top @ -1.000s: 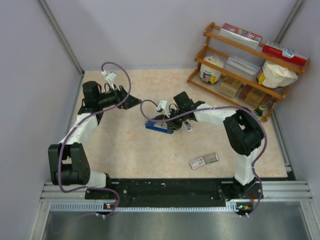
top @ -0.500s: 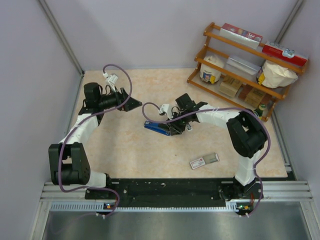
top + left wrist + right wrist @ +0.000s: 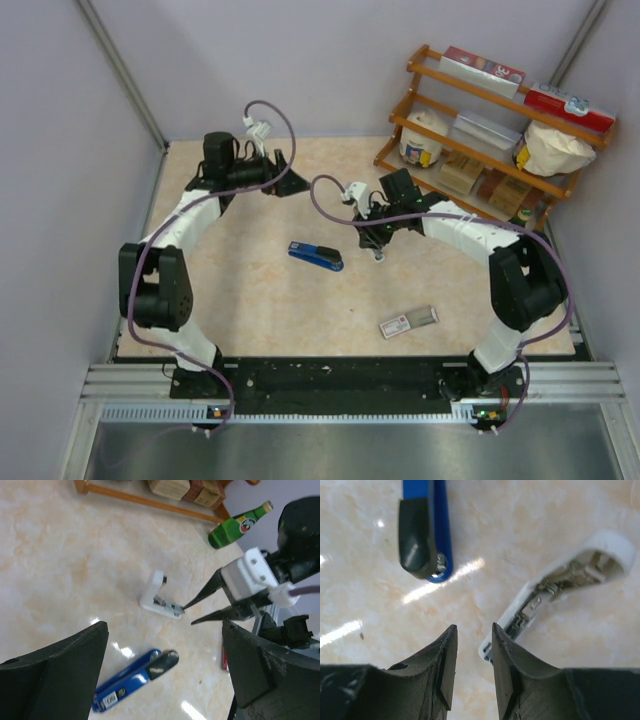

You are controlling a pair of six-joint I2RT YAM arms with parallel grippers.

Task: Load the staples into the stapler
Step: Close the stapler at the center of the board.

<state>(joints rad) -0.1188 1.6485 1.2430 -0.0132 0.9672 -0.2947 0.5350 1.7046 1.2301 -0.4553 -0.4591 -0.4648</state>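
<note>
Blue desk stapler w/ black grip [image 3: 316, 256] lies closed mid-table; right gripper [image 3: 472, 630], jaws slightly apart & empty beside white plastic stapler [image 3: 560, 587], should stay and work on that open one; left gripper [image 3: 287, 181] spread wide, moving right over the table.

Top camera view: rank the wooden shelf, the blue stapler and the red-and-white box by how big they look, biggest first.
1. wooden shelf, by far the largest.
2. blue stapler and red-and-white box: they look about the same length lying on the table, too close to rank.
</note>
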